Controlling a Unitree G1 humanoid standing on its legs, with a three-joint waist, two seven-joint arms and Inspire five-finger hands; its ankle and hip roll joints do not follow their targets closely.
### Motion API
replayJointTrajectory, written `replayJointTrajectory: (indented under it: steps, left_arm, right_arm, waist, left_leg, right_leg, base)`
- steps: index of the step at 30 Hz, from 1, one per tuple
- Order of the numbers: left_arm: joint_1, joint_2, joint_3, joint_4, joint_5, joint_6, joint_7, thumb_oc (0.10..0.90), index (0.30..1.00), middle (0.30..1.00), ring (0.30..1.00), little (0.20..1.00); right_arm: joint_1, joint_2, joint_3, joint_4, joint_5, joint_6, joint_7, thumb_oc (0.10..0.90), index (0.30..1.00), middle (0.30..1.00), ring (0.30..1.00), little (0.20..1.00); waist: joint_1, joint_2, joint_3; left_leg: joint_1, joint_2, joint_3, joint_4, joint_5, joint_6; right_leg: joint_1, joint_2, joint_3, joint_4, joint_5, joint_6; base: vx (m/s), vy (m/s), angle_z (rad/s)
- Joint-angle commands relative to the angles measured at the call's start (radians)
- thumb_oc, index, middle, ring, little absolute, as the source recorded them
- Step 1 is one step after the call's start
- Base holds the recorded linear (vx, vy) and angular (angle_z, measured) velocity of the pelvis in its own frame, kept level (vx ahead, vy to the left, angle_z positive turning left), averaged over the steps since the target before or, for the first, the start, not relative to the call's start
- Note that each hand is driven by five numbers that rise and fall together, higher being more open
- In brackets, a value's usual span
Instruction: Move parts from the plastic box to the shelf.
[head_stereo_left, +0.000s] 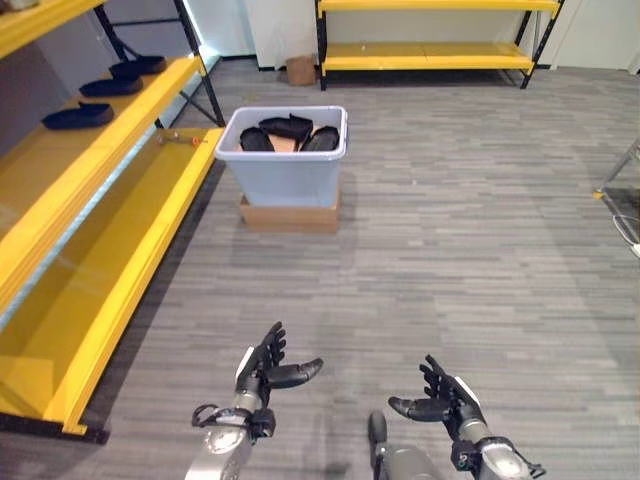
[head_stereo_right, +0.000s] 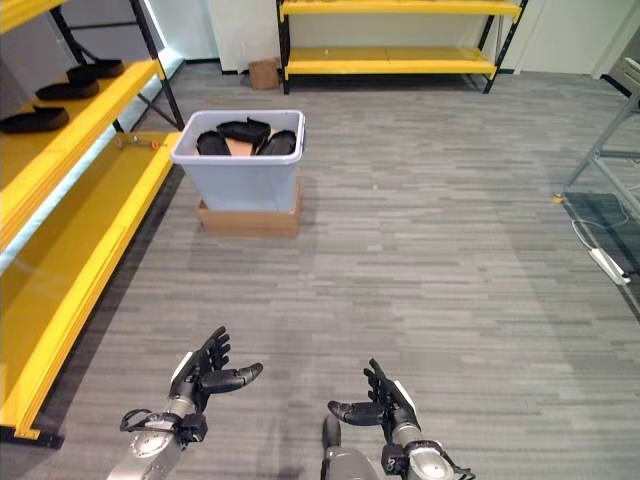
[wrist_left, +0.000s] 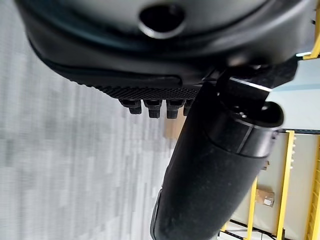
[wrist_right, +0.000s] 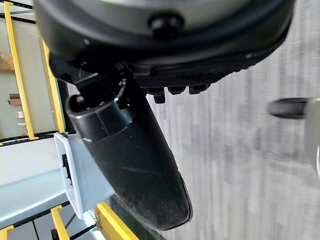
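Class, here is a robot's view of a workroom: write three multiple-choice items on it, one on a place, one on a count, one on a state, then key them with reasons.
1. What does the plastic box stand on?
A. a shelf board
B. a flat cardboard box
C. bare floor

2. How many dark parts lie on the left shelf?
A. three
B. one
C. six

3. How are the robot hands?
A. both open, holding nothing
B. left shut on a part
C. both inside the box

Key: 1 B, the cardboard box shows under it. 2 A, three parts lie in a row. 3 A, the left robot hand and right robot hand spread their fingers over the floor.
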Motion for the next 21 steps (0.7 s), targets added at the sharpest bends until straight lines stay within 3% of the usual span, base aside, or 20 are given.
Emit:
replayJointTrajectory:
  steps: [1, 2, 3, 4, 5, 6, 7, 8, 9, 11, 13, 15, 18, 21]
  left_arm:
    - [-0.074, 0.024, 0.01, -0.094, -0.001, -0.108, -0.002, 0.9, 1.0, 1.0, 1.0, 1.0]
    - [-0.071, 0.026, 0.012, -0.103, -0.012, -0.112, 0.002, 0.9, 1.0, 1.0, 1.0, 1.0]
    - [-0.066, 0.029, 0.014, -0.106, -0.018, -0.112, -0.001, 0.9, 1.0, 1.0, 1.0, 1.0]
    - [-0.059, 0.031, 0.013, -0.113, -0.018, -0.11, -0.003, 0.9, 1.0, 1.0, 1.0, 1.0]
    - [-0.052, 0.035, 0.015, -0.117, -0.017, -0.107, -0.004, 0.9, 1.0, 1.0, 1.0, 1.0]
    - [-0.052, 0.035, 0.015, -0.118, -0.017, -0.107, -0.004, 0.9, 1.0, 1.0, 1.0, 1.0]
    - [-0.03, 0.042, 0.021, -0.13, -0.02, -0.101, -0.012, 0.9, 1.0, 1.0, 1.0, 1.0]
    - [-0.021, 0.051, 0.025, -0.127, -0.011, -0.101, -0.009, 0.9, 1.0, 1.0, 1.0, 1.0]
    - [-0.021, 0.055, 0.025, -0.122, 0.004, -0.102, 0.001, 0.9, 1.0, 1.0, 1.0, 1.0]
    - [-0.018, 0.055, 0.024, -0.123, 0.01, -0.101, 0.004, 0.9, 1.0, 1.0, 1.0, 1.0]
    - [-0.022, 0.059, 0.028, -0.118, 0.022, -0.1, 0.011, 0.9, 1.0, 1.0, 1.0, 1.0]
    - [-0.016, 0.057, 0.036, -0.118, 0.023, -0.104, 0.004, 0.9, 1.0, 1.0, 1.0, 1.0]
    - [-0.021, 0.063, 0.035, -0.12, 0.02, -0.105, 0.002, 0.9, 1.0, 1.0, 1.0, 1.0]
    - [-0.021, 0.078, 0.035, -0.136, 0.022, -0.106, -0.008, 0.9, 1.0, 1.0, 1.0, 1.0]
  right_arm:
    - [-0.062, -0.019, -0.035, -0.087, 0.075, -0.104, 0.012, 0.9, 1.0, 1.0, 1.0, 1.0]
    - [-0.068, -0.03, -0.037, -0.088, 0.08, -0.108, 0.011, 0.9, 1.0, 1.0, 1.0, 1.0]
    - [-0.068, -0.037, -0.041, -0.091, 0.082, -0.108, 0.008, 0.9, 1.0, 1.0, 1.0, 1.0]
    - [-0.068, -0.042, -0.045, -0.097, 0.083, -0.109, 0.005, 0.9, 1.0, 1.0, 1.0, 1.0]
    - [-0.065, -0.046, -0.049, -0.098, 0.082, -0.111, 0.003, 0.9, 1.0, 1.0, 1.0, 1.0]
    - [-0.065, -0.046, -0.049, -0.098, 0.082, -0.111, 0.003, 0.9, 1.0, 1.0, 1.0, 1.0]
    - [-0.059, -0.046, -0.057, -0.108, 0.087, -0.114, -0.003, 0.9, 1.0, 1.0, 1.0, 1.0]
    - [-0.057, -0.041, -0.06, -0.104, 0.079, -0.119, -0.011, 0.9, 1.0, 1.0, 1.0, 1.0]
    - [-0.059, -0.037, -0.057, -0.098, 0.07, -0.119, -0.016, 0.9, 1.0, 1.0, 1.0, 1.0]
    - [-0.06, -0.034, -0.059, -0.094, 0.067, -0.116, -0.02, 0.9, 1.0, 1.0, 1.0, 1.0]
    - [-0.066, -0.032, -0.05, -0.093, 0.059, -0.115, -0.023, 0.9, 1.0, 1.0, 1.0, 1.0]
    - [-0.062, -0.02, -0.044, -0.094, 0.047, -0.104, -0.003, 0.9, 1.0, 1.0, 1.0, 1.0]
    - [-0.064, -0.019, -0.04, -0.094, 0.046, -0.103, 0.001, 0.9, 1.0, 1.0, 1.0, 1.0]
    - [-0.069, -0.006, -0.034, -0.109, 0.041, -0.094, 0.015, 0.9, 1.0, 1.0, 1.0, 1.0]
  waist:
    - [-0.022, -0.034, -0.019]
    - [-0.004, -0.052, 0.003]
    - [0.013, -0.061, 0.021]
    - [0.029, -0.073, 0.036]
    - [0.035, -0.085, 0.043]
    - [0.036, -0.081, 0.044]
    - [0.053, -0.104, 0.049]
    - [0.064, -0.115, 0.046]
    - [0.071, -0.112, 0.045]
    - [0.075, -0.112, 0.041]
    - [0.087, -0.091, 0.035]
    - [0.095, -0.074, 0.016]
    - [0.093, -0.074, 0.012]
    - [0.102, -0.079, 0.0]
  left_leg:
    - [-0.039, -0.007, 0.071, 0.273, 0.214, -0.081]
    - [-0.099, -0.016, 0.062, 0.401, 0.271, -0.105]
    - [-0.151, -0.034, 0.044, 0.497, 0.29, -0.116]
    - [-0.19, -0.048, 0.039, 0.543, 0.293, -0.11]
    - [-0.228, -0.034, 0.056, 0.557, 0.282, -0.092]
    - [-0.23, -0.03, 0.057, 0.564, 0.276, -0.092]
    - [-0.299, 0.026, 0.095, 0.485, 0.228, -0.053]
    - [-0.295, 0.083, 0.11, 0.324, 0.177, -0.032]
    - [-0.283, 0.124, 0.115, 0.171, 0.19, -0.038]
    - [-0.279, 0.141, 0.116, 0.118, 0.223, -0.049]
    - [-0.296, 0.173, 0.085, -0.029, 0.318, -0.079]
    - [-0.255, 0.16, 0.062, -0.055, 0.291, -0.078]
    - [-0.251, 0.148, 0.073, -0.056, 0.286, -0.076]
    - [-0.239, 0.085, 0.1, -0.029, 0.229, -0.037]
  right_leg:
    - [0.0, 0.006, 0.035, 0.006, -0.049, 0.057]
    - [0.028, 0.0, 0.045, -0.004, -0.056, 0.043]
    - [0.048, 0.0, 0.051, -0.011, -0.062, 0.03]
    - [0.066, -0.008, 0.058, -0.02, -0.066, 0.022]
    - [0.082, -0.019, 0.058, -0.03, -0.067, 0.02]
    - [0.082, -0.015, 0.058, -0.03, -0.067, 0.02]
    - [0.117, -0.037, 0.067, -0.049, -0.075, 0.029]
    - [0.139, -0.047, 0.078, -0.053, -0.091, 0.045]
    - [0.154, -0.051, 0.085, -0.052, -0.109, 0.054]
    - [0.162, -0.059, 0.091, -0.05, -0.116, 0.057]
    - [0.192, -0.058, 0.102, -0.058, -0.139, 0.064]
    - [0.223, -0.085, 0.115, -0.044, -0.161, 0.085]
    - [0.232, -0.099, 0.112, -0.044, -0.155, 0.09]
    - [0.245, -0.162, 0.118, -0.021, -0.141, 0.124]
  base:
    - [0.12, -0.118, 0.18]
    - [0.06, -0.067, -0.04]
    - [0.09, -0.091, -0.14]
    - [0.11, -0.074, -0.34]
    - [0.08, -0.047, -0.29]
    - [0.21, -0.026, -0.19]
    - [0.32, 0.062, -0.03]
    - [0.43, 0.131, 0.15]
    - [0.27, 0.134, 0.19]
    - [0.16, 0.118, 0.09]
    - [0.28, 0.255, -0.16]
    - [0.3, 0.29, -0.25]
    - [0.16, 0.162, -0.39]
    - [0.25, 0.29, -0.05]
